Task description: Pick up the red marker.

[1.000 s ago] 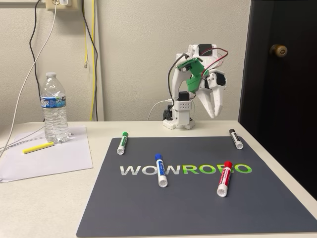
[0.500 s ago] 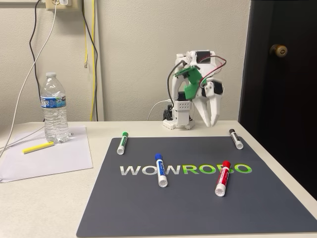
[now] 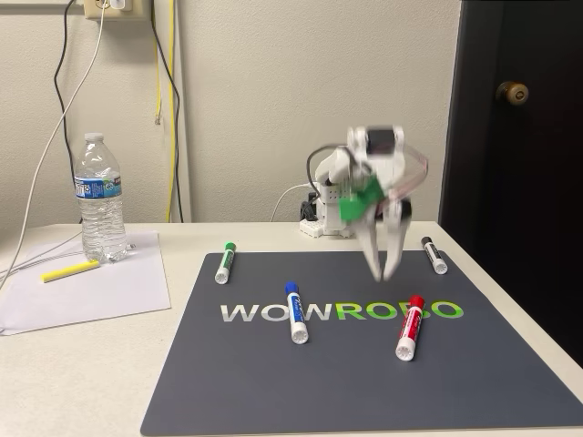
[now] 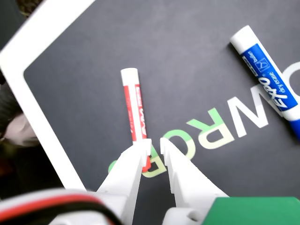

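We see the gripper (image 3: 385, 269) hanging blurred above the dark mat (image 3: 364, 382) in the fixed view, fingers nearly together w/ a thin gap & nothing between them. The red marker (image 3: 410, 328) lies flat on the mat by the green logo letters, just in front of & right of the tips, apart from them. In the wrist view the tips (image 4: 155, 146) sit over the red marker (image 4: 133, 110) near its cap end, w/ the blue marker (image 4: 268, 84) at upper right.
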Action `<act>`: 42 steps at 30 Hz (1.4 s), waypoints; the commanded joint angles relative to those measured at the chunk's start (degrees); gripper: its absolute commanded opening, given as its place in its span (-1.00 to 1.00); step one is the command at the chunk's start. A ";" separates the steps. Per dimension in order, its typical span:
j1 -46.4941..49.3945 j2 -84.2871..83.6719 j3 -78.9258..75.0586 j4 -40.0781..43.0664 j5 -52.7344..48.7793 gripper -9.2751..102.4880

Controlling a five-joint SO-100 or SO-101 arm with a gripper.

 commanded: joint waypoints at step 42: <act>-3.16 -15.38 -2.99 -14.59 2.29 -0.40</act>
